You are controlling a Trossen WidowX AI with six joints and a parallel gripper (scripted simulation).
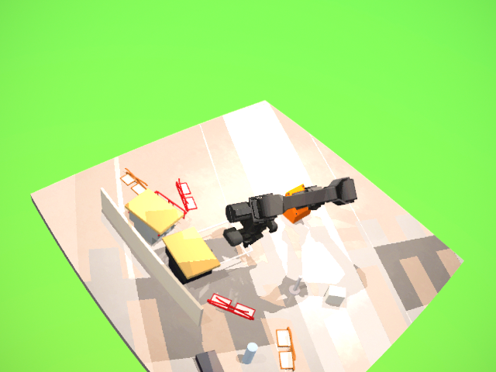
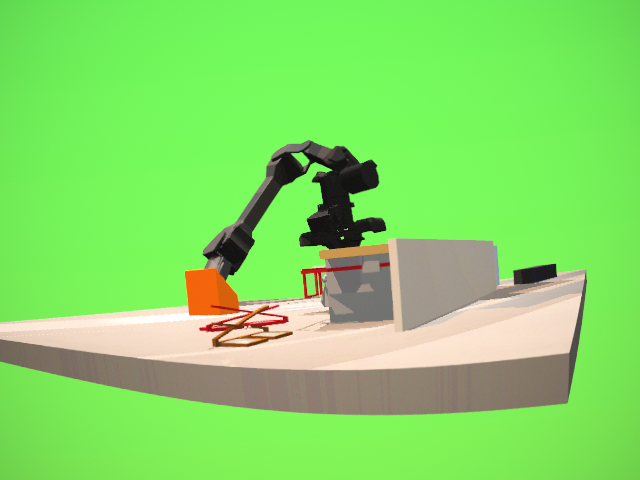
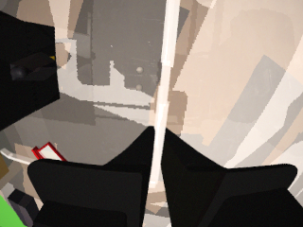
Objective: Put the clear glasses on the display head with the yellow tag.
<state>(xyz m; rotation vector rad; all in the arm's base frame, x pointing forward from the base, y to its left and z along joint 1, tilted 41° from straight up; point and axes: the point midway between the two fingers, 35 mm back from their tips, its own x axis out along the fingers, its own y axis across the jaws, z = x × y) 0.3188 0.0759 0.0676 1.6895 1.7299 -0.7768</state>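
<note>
My gripper (image 1: 247,244) (image 2: 350,244) (image 3: 156,131) is shut on the front of the clear glasses (image 1: 236,257) (image 3: 166,57) and holds them above the table, in front of the black head (image 1: 176,269) (image 3: 28,90). The temples point toward that head, one toward each side; whether they touch it is unclear. The black head has a flat tan top, and a small yellow mark (image 3: 52,58) shows on it in the wrist view. The grey head (image 1: 145,232) (image 2: 359,302) stands beside it and wears red glasses (image 1: 171,203) (image 2: 341,268). The exterior view mostly hides the clear glasses and the black head.
A pale wall (image 1: 149,256) (image 2: 444,284) runs behind both heads. Folded red glasses (image 1: 231,307) (image 3: 49,151) and orange glasses (image 1: 294,348) lie nearby; more lie beyond the grey head. A peg stand (image 1: 294,291), white cube (image 1: 335,295), blue cylinder (image 1: 250,353) and dark block (image 1: 209,361) (image 2: 535,273) stand around.
</note>
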